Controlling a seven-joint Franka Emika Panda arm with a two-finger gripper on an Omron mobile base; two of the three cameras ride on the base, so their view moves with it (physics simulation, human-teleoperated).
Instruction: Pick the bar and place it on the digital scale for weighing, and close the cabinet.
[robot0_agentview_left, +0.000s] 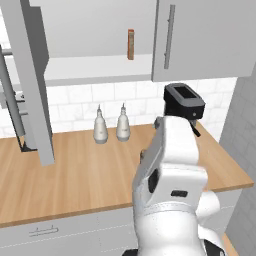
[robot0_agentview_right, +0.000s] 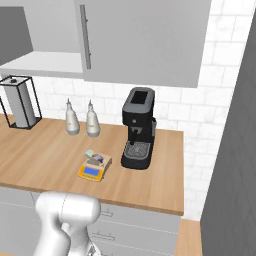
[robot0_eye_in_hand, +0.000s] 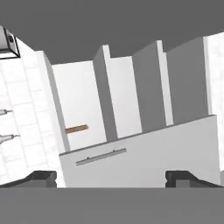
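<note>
The bar (robot0_agentview_right: 95, 158), a small grey-tan packet with a pale green end, lies on the grey plate of the yellow-orange digital scale (robot0_agentview_right: 92, 171), left of the coffee machine. The grey upper cabinet (robot0_agentview_left: 100, 30) has its left door (robot0_agentview_left: 31, 85) swung out wide over the counter, and its right door (robot0_agentview_left: 200, 40) is shut. In the hand view my gripper (robot0_eye_in_hand: 111, 178) is open, its fingertips (robot0_eye_in_hand: 41, 177) far apart with nothing between them. It looks at the cabinet's shelves and the shut door's bar handle (robot0_eye_in_hand: 100, 156).
A tall red-orange box (robot0_agentview_left: 130, 44) stands on the cabinet shelf. Two pale bottles (robot0_agentview_left: 100, 128) stand by the tiled wall. A black coffee machine (robot0_agentview_right: 138, 130) is at the right. A paper towel holder (robot0_agentview_right: 21, 102) stands at the left on the wooden counter (robot0_agentview_left: 75, 175).
</note>
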